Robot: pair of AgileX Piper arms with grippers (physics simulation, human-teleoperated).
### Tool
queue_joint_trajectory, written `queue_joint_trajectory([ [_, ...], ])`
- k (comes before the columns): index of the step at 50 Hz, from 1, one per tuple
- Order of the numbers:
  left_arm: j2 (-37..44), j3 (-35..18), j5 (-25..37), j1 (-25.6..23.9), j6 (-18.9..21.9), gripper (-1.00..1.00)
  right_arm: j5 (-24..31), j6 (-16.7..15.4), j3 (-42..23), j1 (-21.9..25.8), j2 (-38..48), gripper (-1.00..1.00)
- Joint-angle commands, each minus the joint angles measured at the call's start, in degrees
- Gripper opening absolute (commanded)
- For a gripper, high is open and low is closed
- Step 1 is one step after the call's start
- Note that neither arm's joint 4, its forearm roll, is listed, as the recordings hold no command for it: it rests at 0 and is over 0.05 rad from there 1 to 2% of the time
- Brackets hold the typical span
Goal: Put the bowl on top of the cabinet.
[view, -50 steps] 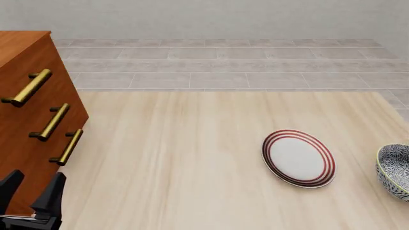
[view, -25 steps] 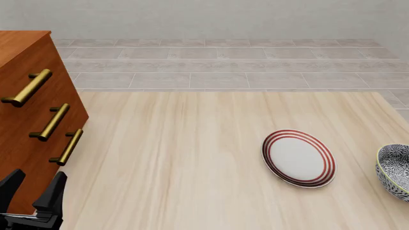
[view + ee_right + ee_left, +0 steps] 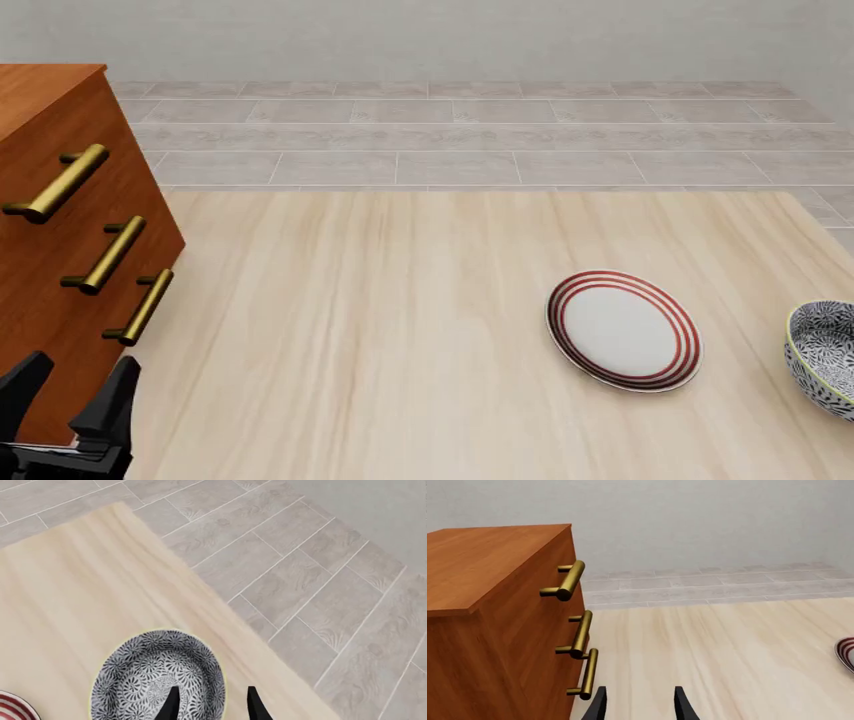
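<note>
Care now means lowering the right gripper (image 3: pixel 209 705), fingers apart, squarely over the rim of the deep black-and-white floral bowl (image 3: pixel 157 677) at the pale wooden surface's (image 3: pixel 400 320) right edge, well apart from the reddish-brown wooden cabinet (image 3: pixel 54 250).

The pale wooden table (image 3: pixel 400 330) carries the cabinet (image 3: pixel 54 260), plate (image 3: pixel 623 330) and bowl (image 3: pixel 825 358).

One bowl (image 3: pixel 822 357), one plate (image 3: pixel 623 330), one cabinet (image 3: pixel 54 250) with three handles (image 3: pixel 107 255), and two pincers (image 3: pixel 639 705).
</note>
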Motion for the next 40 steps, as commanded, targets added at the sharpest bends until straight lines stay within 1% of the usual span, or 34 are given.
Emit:
queue_joint_trajectory([
  [1, 0.72, 0.00, -0.59, 0.13, -0.01, 1.00, -2.88, -0.95, -0.49, -1.43, 4.86, 1.00],
  [40, 0.69, 0.01, -0.49, 0.28, 0.14, 1.00, -8.53, -2.66, 0.90, -2.05, 12.94, 1.00],
])
